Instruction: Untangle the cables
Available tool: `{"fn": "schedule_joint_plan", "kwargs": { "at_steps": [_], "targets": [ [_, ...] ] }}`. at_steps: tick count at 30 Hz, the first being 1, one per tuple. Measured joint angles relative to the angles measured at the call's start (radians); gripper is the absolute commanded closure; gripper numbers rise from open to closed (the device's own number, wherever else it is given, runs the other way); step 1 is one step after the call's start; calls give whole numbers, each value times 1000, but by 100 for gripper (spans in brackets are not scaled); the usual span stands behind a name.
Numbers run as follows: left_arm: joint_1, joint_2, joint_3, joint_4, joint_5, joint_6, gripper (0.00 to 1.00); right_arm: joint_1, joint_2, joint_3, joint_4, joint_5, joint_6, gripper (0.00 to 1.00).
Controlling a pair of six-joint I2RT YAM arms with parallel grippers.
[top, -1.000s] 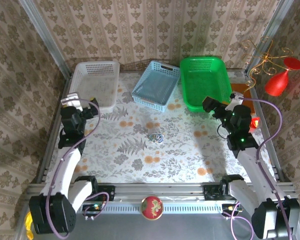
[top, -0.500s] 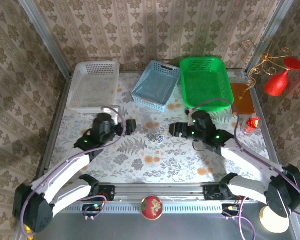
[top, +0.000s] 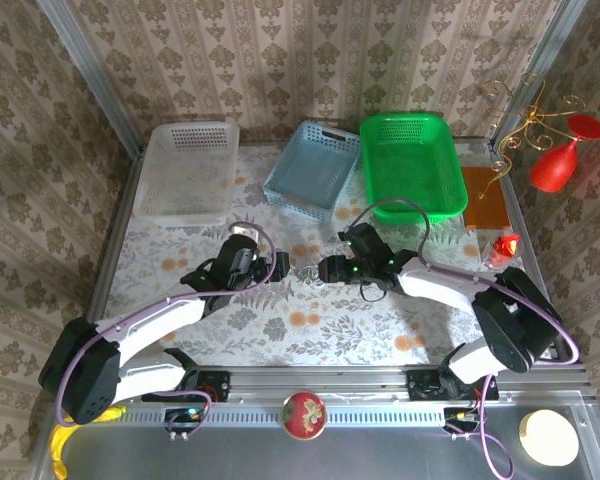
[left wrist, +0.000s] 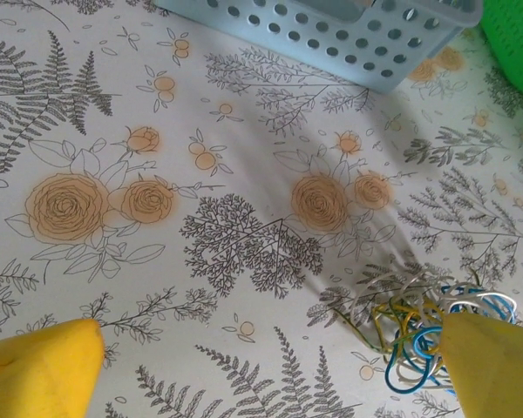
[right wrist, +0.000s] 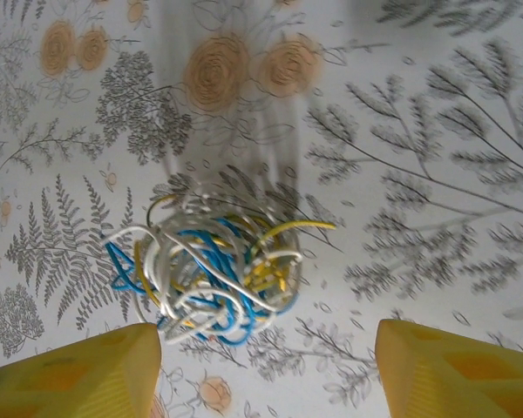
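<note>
The right tool [top: 327, 268] is down low over the middle of the counter [top: 380, 330]. Its jaws stand apart and grip nothing. From its own wrist view the right tool [right wrist: 261, 348] has its two yellow fingers [right wrist: 87, 370] on either side of the cables [right wrist: 209, 270], which lie flat on the flowered cloth. The knot sits closer to the finger on the left of that view, but I can't make out any contact.

The cables [top: 310, 274] are one small tangle of blue, white and pale yellow strands. They lie about midway between the left and right edges and roughly halfway back from the near edge.

The left tool [top: 277, 266] faces the knot from the other side, just beside it, with its jaws spread wide and empty. In its wrist view the left tool [left wrist: 263, 348] has the cables [left wrist: 423, 335] right by one yellow fingertip [left wrist: 492, 370], and part of the tangle is hidden behind it.

Along the far edge stand three baskets. A white basket [top: 187, 170] is toward the far-left corner, a blue basket [top: 313, 170] is in the middle, and a green basket [top: 410, 165] is toward the far-right corner. All three are well apart from the knot.
</note>
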State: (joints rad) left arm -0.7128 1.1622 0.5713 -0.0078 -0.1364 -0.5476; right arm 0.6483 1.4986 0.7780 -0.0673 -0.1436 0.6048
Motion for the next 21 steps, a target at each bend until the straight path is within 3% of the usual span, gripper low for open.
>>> {"fn": "schedule_joint_plan", "kwargs": {
  "at_steps": [11,21],
  "targets": [
    [0,-2,-3,24,2,-48,0,18,114,93,18,-11,-69,42],
    [0,-28,-15,48,9,-74,0,18,120,133,-14,47,-155,49]
  ]
}}
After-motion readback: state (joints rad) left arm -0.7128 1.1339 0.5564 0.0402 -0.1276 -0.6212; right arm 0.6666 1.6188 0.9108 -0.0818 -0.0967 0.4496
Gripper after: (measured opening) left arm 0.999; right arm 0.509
